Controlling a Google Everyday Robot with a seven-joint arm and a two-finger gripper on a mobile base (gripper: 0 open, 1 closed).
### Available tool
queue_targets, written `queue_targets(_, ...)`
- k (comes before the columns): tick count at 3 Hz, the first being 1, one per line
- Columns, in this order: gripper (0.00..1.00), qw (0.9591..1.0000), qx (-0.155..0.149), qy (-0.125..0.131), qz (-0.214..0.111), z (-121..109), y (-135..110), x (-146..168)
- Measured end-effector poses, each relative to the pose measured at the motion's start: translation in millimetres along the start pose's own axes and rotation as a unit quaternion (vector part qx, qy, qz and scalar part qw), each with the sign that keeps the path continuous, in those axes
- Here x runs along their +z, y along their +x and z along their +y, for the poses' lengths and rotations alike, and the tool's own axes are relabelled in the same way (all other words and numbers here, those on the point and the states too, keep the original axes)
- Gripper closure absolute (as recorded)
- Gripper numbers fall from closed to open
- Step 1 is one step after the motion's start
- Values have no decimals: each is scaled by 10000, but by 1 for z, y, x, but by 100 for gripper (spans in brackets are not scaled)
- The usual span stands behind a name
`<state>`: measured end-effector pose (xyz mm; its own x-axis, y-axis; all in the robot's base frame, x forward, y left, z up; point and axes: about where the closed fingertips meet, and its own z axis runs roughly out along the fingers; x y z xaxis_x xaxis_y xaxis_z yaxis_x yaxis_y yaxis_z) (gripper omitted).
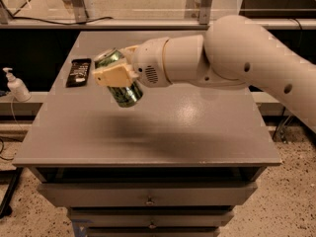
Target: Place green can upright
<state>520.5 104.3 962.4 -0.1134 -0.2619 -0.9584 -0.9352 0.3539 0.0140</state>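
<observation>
While a white pump bottle (pixel 15 85) stands on a ledge off to the left, beyond the grey table (pixel 207 127), a flat dark packet (pixel 79 72) lies on the tabletop close to its left edge, toward the back. Just to the right of that packet, and apart from it, the gripper (pixel 116 75) hangs over the left half of the table. Its tan fingers (pixel 114 76) are closed across the middle of the green can (pixel 126 94), gripping it firmly. The can is held in the air, clear of the tabletop. It is tilted rather than upright, with its silver top pointing up and to the left and its bottom end angled down toward the right. A soft shadow falls on the tabletop below and to the right of it. Further right, the thick white arm (pixel 237 58) reaches in from the right side and crosses above the table's back right part. Beneath the tabletop, grey drawers (pixel 148 195) with small knobs face forward.
</observation>
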Motion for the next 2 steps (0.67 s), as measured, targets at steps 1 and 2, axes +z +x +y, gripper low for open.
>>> queue_targets(1, 100, 9980, 81, 117, -609, 3, 5, -3)
queue_targets(2, 100, 9940, 9, 169, -1083, 6, 15, -4)
